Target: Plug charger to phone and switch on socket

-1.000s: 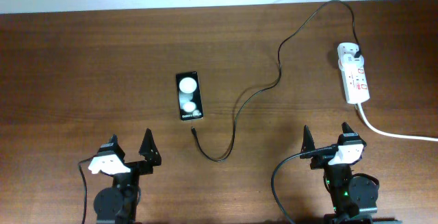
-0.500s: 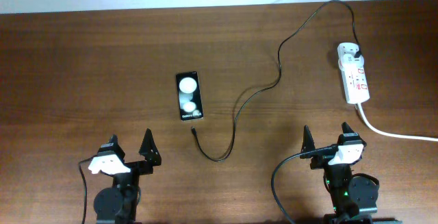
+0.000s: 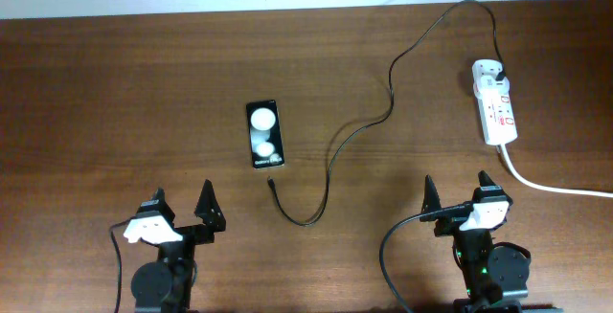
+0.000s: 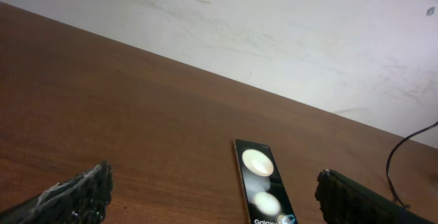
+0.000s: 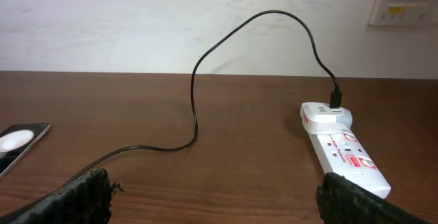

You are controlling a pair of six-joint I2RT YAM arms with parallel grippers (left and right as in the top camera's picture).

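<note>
Phone (image 3: 264, 135) lies flat on the table (image 3: 105, 83), screen up, a little ahead of my left gripper (image 3: 183, 196) and off to its right. That gripper is held level well above the table by the near edge, jaws spread wide with nothing between them. My right gripper (image 3: 457, 181) sits the same way on the other side, jaws wide apart and empty.

The charger (image 3: 388, 112) runs as a thin black cable from its plug (image 3: 499, 70), seated at the far end of the socket (image 3: 498, 122). It loops toward the back edge, then snakes down between my two arms. Its connector tip (image 3: 272, 184) rests on the wood just beside the phone's near end, not touching it.

The socket lies ahead of my right gripper, its thick white cord (image 3: 556, 188) trailing off to the right. I cannot tell how its red switches (image 3: 497, 102) stand.
</note>
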